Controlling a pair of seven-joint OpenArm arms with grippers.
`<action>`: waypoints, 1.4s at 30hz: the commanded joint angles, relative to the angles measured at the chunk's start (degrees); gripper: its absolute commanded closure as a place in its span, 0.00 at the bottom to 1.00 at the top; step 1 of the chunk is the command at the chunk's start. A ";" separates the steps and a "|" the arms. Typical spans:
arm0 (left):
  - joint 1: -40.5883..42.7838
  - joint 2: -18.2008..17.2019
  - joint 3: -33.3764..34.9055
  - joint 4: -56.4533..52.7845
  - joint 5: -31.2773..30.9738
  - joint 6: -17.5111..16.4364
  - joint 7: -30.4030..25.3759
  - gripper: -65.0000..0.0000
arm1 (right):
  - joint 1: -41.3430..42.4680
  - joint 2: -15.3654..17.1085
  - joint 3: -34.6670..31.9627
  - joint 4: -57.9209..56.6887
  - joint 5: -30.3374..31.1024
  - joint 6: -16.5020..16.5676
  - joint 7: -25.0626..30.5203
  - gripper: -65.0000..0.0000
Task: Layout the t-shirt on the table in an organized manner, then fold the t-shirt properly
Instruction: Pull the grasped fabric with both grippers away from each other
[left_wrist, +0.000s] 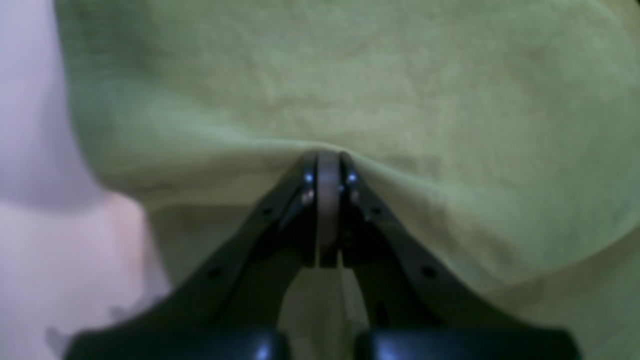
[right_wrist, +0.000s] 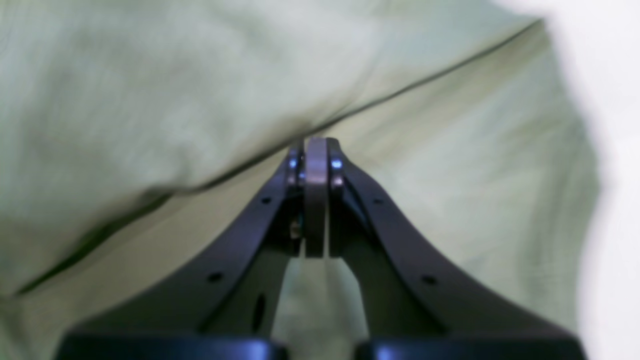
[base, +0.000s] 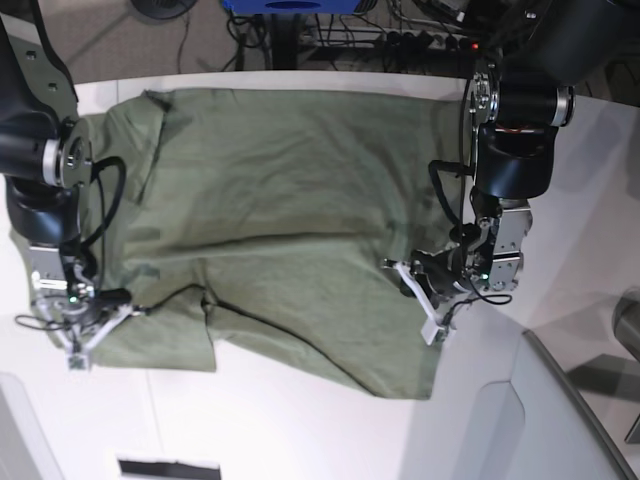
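While the left end effector (left_wrist: 327, 165) is seen in the left wrist view clamped on a raised fold of the t-shirt (left_wrist: 350, 90), an even pull should be kept so the cloth stays unwrinkled. By the right wrist view, the right end effector (right_wrist: 316, 150) is likewise pinched shut on the shirt's edge. From the base view, the shirt is spread across the tabletop (base: 300, 430); bare room lies beyond its near hem, while the grey panel (base: 520, 420) crowds one corner.
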 joint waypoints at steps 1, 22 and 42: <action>-1.69 -0.58 -0.39 3.27 -0.68 -0.03 0.25 1.00 | 1.35 1.19 0.06 3.02 0.14 -0.31 1.67 1.00; 30.93 -7.70 -0.57 47.93 -0.95 -0.03 20.82 1.00 | -25.91 0.14 7.45 48.39 0.23 -0.13 -41.40 1.00; 27.32 -9.02 -4.79 35.18 -0.59 -0.03 18.80 1.00 | -23.45 0.40 10.79 29.49 0.23 -0.31 -33.23 1.00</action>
